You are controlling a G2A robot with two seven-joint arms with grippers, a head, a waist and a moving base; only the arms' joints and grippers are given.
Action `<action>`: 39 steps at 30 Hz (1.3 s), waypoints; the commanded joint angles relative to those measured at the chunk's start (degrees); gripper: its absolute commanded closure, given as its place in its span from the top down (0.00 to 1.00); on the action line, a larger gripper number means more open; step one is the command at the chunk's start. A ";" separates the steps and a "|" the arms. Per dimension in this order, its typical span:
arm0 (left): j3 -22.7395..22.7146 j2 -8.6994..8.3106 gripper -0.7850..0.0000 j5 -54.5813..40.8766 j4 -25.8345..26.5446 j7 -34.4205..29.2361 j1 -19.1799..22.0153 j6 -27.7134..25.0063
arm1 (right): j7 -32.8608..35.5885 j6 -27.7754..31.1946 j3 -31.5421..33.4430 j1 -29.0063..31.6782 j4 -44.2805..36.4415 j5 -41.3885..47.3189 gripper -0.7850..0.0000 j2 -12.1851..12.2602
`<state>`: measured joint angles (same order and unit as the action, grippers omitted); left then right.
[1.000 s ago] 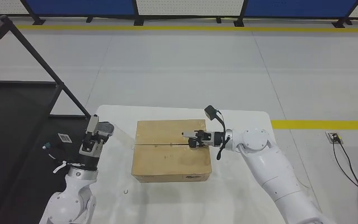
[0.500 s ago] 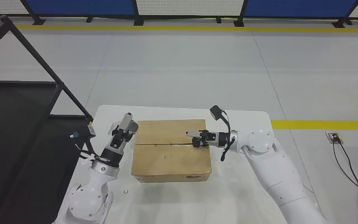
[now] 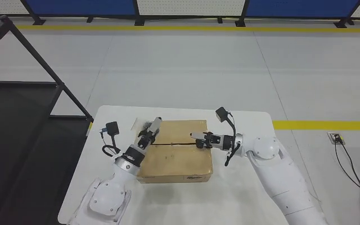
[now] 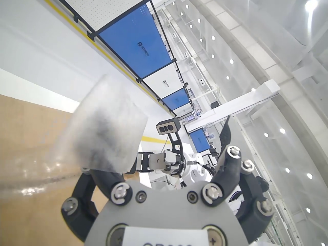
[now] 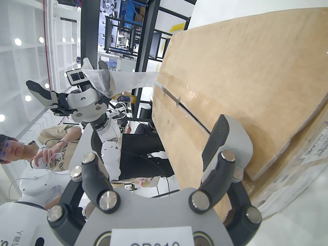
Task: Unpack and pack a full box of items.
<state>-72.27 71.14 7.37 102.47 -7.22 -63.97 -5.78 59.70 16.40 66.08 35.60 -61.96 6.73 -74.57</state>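
A closed cardboard box (image 3: 174, 160) sits mid-table, its top flaps meeting at a seam (image 5: 184, 108). My left gripper (image 3: 152, 127) hovers over the box's far left corner, open, with a strip of clear tape (image 5: 133, 79) stuck to one finger and stretching to the box's seam end. In the left wrist view the tape (image 4: 107, 126) hides that finger, and the other finger (image 4: 226, 139) stands well apart. My right gripper (image 3: 197, 138) is open at the box's right edge by the seam, one finger (image 5: 217, 139) lying on the box top (image 5: 243, 65).
The white table (image 3: 242, 191) has bare room on both sides of the box and in front of it. A black metal frame (image 3: 50, 79) stands off the table's left side.
My left arm swung from the table's left edge in toward the box, and its gripper now sits over the far left corner. My right gripper slid slightly right along the seam.
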 commanded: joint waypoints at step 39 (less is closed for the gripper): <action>14.46 4.80 1.00 10.29 -13.66 3.08 9.87 2.87 | -2.69 3.36 8.57 13.00 -13.20 1.12 1.00 4.46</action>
<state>-57.95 75.83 17.57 88.94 -4.18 -54.23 -2.98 57.06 19.68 74.61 48.48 -75.12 7.78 -70.18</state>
